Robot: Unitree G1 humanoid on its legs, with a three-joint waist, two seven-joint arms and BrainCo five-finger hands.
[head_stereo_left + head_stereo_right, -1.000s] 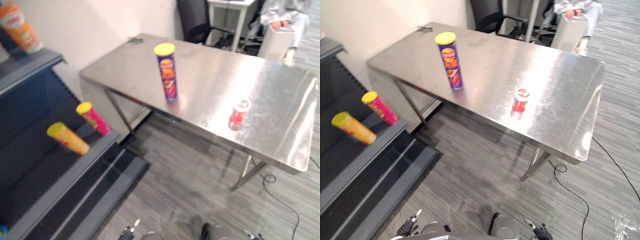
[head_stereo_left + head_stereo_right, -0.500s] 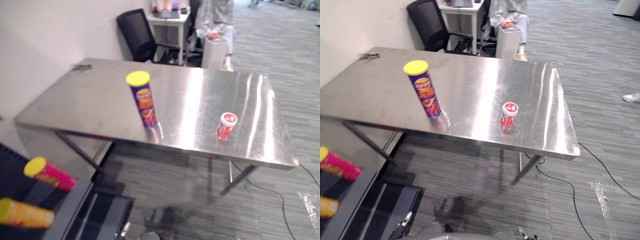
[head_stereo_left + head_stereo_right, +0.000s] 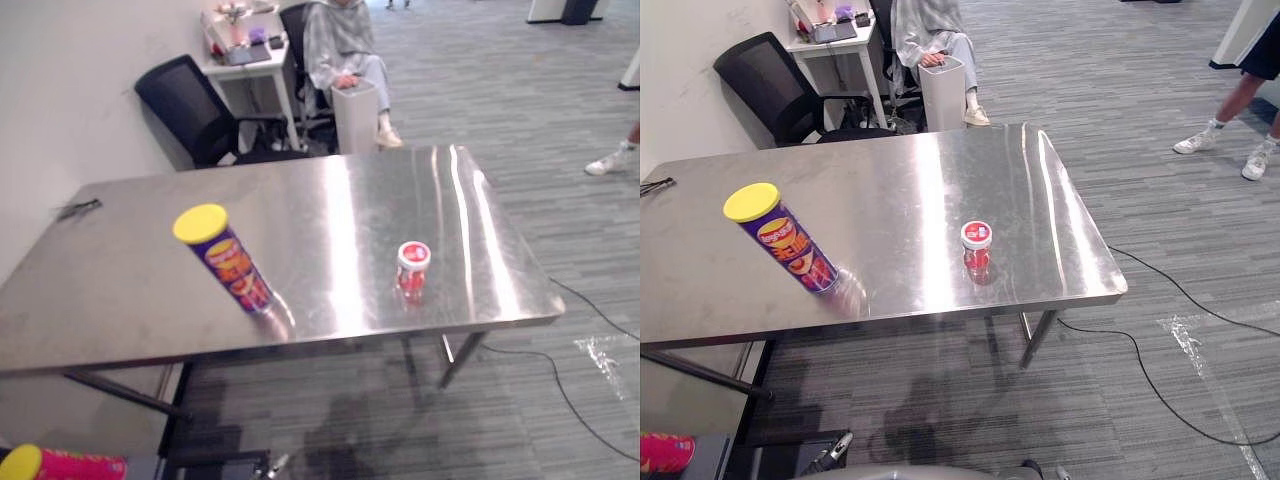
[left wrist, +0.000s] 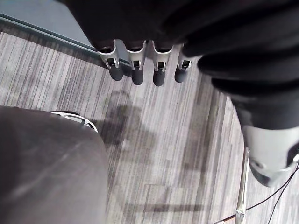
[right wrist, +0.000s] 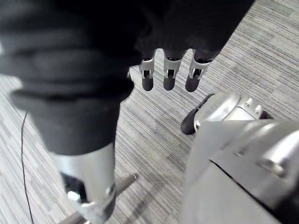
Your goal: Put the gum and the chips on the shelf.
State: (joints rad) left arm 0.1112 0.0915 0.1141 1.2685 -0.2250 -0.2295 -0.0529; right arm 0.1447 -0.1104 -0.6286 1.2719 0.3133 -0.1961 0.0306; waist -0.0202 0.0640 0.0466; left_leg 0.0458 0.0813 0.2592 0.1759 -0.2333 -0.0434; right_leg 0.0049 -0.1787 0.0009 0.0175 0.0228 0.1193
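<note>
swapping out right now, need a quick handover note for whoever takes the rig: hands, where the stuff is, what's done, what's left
Left hand: open, holding nothing, hanging over the floor.
Right hand: open, holding nothing, also over the floor.
Chips can: stands on the steel table, left of its middle, near the front edge.
Gum jar: stands on the same table, to the right of the chips and apart from them.
Done: nothing; neither item is on the shelf, which sits low on the robot's left with a pink can on it.
Left: pick up the chips and the gum and put both on the shelf.
</note>
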